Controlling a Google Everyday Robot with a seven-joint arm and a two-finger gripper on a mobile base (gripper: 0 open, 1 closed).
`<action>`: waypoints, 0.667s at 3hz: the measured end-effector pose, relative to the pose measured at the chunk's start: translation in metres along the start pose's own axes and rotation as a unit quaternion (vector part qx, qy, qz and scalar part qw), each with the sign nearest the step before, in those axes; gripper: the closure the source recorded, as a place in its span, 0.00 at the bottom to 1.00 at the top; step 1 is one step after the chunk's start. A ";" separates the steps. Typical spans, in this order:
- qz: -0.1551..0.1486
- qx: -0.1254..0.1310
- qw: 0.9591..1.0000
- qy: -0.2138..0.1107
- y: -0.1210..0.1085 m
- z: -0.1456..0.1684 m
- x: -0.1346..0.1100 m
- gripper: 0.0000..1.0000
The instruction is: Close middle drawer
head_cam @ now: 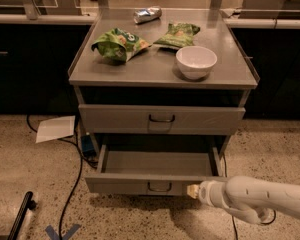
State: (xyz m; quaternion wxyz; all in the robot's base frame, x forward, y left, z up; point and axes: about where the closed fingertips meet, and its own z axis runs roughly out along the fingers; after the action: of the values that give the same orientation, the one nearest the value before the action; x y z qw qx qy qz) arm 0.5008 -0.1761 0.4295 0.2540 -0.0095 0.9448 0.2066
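The middle drawer is the wide, shallow grey drawer, pulled out of the grey cabinet and empty inside. Its small dark loop handle sits at the centre of its front. My gripper, at the tip of the white arm, comes in from the lower right. It is against the drawer's front, just right of the handle. Above it, the taller-fronted drawer stands only slightly out.
On the cabinet top lie a white bowl, two green snack bags and a can. A black cable, a white sheet of paper and a dark rod lie on the speckled floor at the left.
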 end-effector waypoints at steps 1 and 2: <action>-0.067 0.020 0.997 0.033 -0.001 0.000 -0.027 1.00; -0.124 0.047 0.989 0.071 -0.007 0.007 -0.044 1.00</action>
State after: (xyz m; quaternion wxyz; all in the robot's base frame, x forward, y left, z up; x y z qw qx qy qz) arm 0.5437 -0.1837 0.4428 0.2104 -0.1295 0.9606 0.1275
